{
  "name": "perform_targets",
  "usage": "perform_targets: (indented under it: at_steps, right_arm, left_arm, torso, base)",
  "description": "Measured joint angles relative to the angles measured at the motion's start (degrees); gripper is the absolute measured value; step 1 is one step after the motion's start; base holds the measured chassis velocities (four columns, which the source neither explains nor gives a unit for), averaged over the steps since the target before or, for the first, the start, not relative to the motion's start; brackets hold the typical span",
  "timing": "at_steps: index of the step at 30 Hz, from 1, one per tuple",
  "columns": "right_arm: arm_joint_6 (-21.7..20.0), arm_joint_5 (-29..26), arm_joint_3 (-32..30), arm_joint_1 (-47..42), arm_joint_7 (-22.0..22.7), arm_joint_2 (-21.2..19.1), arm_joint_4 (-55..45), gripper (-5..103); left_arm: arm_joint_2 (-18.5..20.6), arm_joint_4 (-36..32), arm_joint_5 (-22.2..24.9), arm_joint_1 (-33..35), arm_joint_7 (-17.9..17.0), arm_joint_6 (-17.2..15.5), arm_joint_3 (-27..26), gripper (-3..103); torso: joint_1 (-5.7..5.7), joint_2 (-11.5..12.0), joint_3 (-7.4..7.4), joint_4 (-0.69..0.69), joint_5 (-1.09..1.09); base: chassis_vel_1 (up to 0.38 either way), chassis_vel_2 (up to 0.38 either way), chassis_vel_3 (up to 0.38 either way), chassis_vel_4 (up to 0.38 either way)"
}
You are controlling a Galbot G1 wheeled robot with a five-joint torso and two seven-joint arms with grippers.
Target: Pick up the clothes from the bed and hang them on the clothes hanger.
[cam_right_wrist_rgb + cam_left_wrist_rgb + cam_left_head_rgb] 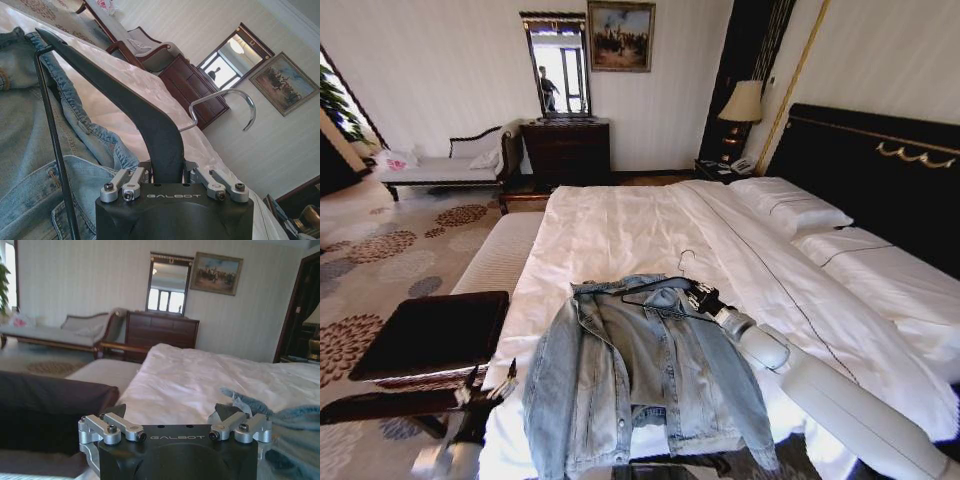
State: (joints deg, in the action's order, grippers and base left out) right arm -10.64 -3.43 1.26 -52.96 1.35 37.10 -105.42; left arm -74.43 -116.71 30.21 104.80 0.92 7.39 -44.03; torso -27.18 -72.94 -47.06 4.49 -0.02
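The light-blue denim clothes (pixel 640 385) lie spread, front up, on the near end of the bed (pixel 620 225). My right gripper (pixel 706 298) reaches in from the lower right and is shut on the black clothes hanger (pixel 655 290) at the jacket's collar, silver hook (pixel 687 258) pointing up the bed. In the right wrist view the right gripper (pixel 167 182) clamps the clothes hanger (pixel 145 115) over the clothes (pixel 30 150). My left gripper (pixel 488 385) hangs low beside the bed's near left corner, open and holding nothing (pixel 172 415), with the clothes (pixel 295 415) off to one side.
A dark wooden bench (pixel 430 335) stands close to my left arm. A pale upholstered bench (pixel 500 250) runs along the bed's left side. Pillows (pixel 790 205) and the black headboard (pixel 880 170) are at right. A dresser (pixel 565 150) stands by the far wall.
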Motion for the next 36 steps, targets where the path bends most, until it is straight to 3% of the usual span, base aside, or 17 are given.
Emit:
perform_targets:
  at_steps: [1, 5, 6, 10, 12, 15, 24, 30, 36]
  right_arm:
    - [0.0, 0.0, 0.0, 0.0, 0.0, 0.0, 0.0, 30]
    - [0.07, -0.06, 1.8, 1.99, -0.12, 0.25, 0.75, 30]
    - [0.07, -0.06, 1.8, 1.99, -0.12, 0.25, 0.75, 30]
    - [0.22, -0.38, 2.58, 3.14, -0.24, 0.73, 1.13, 30]
    - [0.22, -0.42, 2.62, 3.22, -0.25, 0.79, 1.15, 30]
    - [0.22, -0.92, 2.7, 3.49, -0.25, 1.13, 1.1, 30]
    - [0.02, -1.79, 2.67, 3.72, -0.3, 1.93, 0.81, 30]
    - [-0.25, -1.99, 2.83, 4.02, -0.33, 2.72, 1.1, 30]
    - [-0.52, -2.11, 2.86, 4.19, -0.34, 3.28, 1.41, 30]
  left_arm:
    - [0.0, 0.0, 0.0, 0.0, 0.0, 0.0, 0.0, 100]
    - [5.2, 0.18, 3.54, -9.56, -4.11, -7.2, 5.31, 100]
    - [5.2, 0.18, 3.54, -9.56, -4.11, -7.2, 5.31, 100]
    - [10.75, 2.57, 8.15, -17.52, -7.24, -12.62, 13.34, 100]
    - [11.15, 3.13, 8.57, -18.22, -7.48, -12.89, 14.0, 100]
    - [13.96, 8.6, 13.29, -24.37, -9.48, -14.74, 19.47, 100]
    - [16.1, 20.97, 16.99, -37.89, -10.41, -15.48, 26.9, 100]
    - [16.01, 23.92, 17.97, -43.17, -10.28, -15.92, 30.58, 100]
    - [16.92, 23.59, 17.97, -43.95, -8.95, -16.13, 32.95, 100]
  torso:
    - [0.0, 0.0, 0.0, 0.0, 0.0]
    - [0.0, 0.0, 0.0, 0.04, 0.0]
    - [0.0, 0.0, 0.0, 0.04, 0.0]
    - [-0.01, 0.01, -0.01, 0.03, 0.02]
    - [-0.01, 0.01, -0.01, 0.03, 0.02]
    - [0.0, 0.01, 0.0, 0.02, 0.0]
    - [-0.01, 0.01, -0.01, 0.03, 0.0]
    - [0.0, 0.0, 0.0, 0.02, 0.02]
    - [0.0, 0.0, 0.0, 0.03, 0.02]
  base:
    - [0.0, 0.0, 0.0, 0.0]
    - [0.0, 0.0, 0.0, 0.0]
    - [0.0, 0.0, 0.0, 0.0]
    - [0.0, 0.0, 0.0, 0.0]
    - [0.0, 0.0, 0.0, 0.0]
    - [0.0, 0.0, 0.0, 0.0]
    - [0.0, 0.0, 0.0, 0.0]
    - [0.0, 0.0, 0.0, 0.0]
    - [0.0, 0.0, 0.0, 0.0]
